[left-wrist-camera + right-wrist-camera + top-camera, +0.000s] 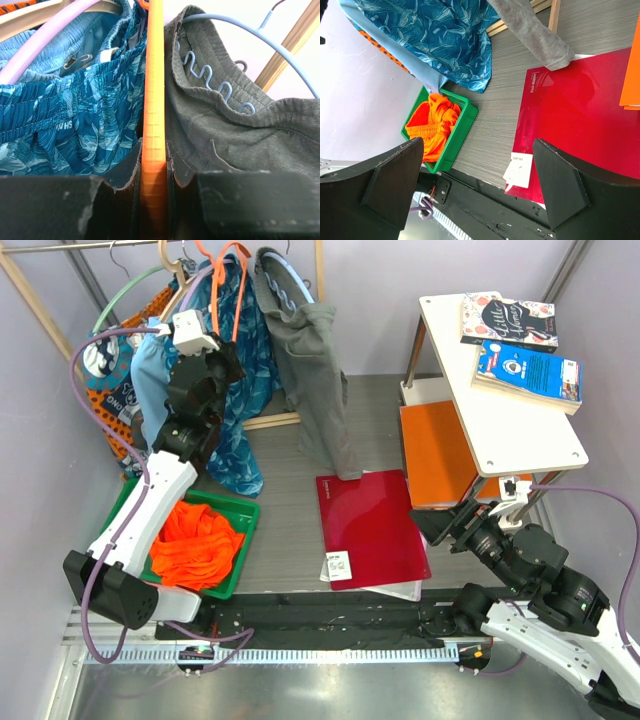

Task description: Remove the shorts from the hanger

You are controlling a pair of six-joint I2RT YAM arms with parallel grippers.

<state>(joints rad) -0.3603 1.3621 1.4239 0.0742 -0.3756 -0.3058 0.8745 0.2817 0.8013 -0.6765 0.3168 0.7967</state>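
Note:
The orange shorts [198, 545] lie crumpled in a green bin [250, 512] at the front left, off the hanger; the right wrist view shows the shorts [432, 125] and the bin [464, 124] too. The thin orange hanger [238, 290] hangs bare on the rack, between blue patterned shorts and grey shorts. My left gripper [224, 352] is raised to it and shut on the hanger's lower bar. In the left wrist view, the hanger [154, 100] runs straight up from between the left gripper [153, 155]. My right gripper [447, 530] hovers open and holding nothing at the front right, over the table and a red folder in its own view [477, 185].
Blue patterned shorts [75, 120] on a lilac hanger and grey shorts [235, 130] on a pale blue hanger press against either side of the orange hanger. A red folder [370, 525] lies mid-table. At right stands a white shelf [520, 430] with books, an orange board [435, 455] below it.

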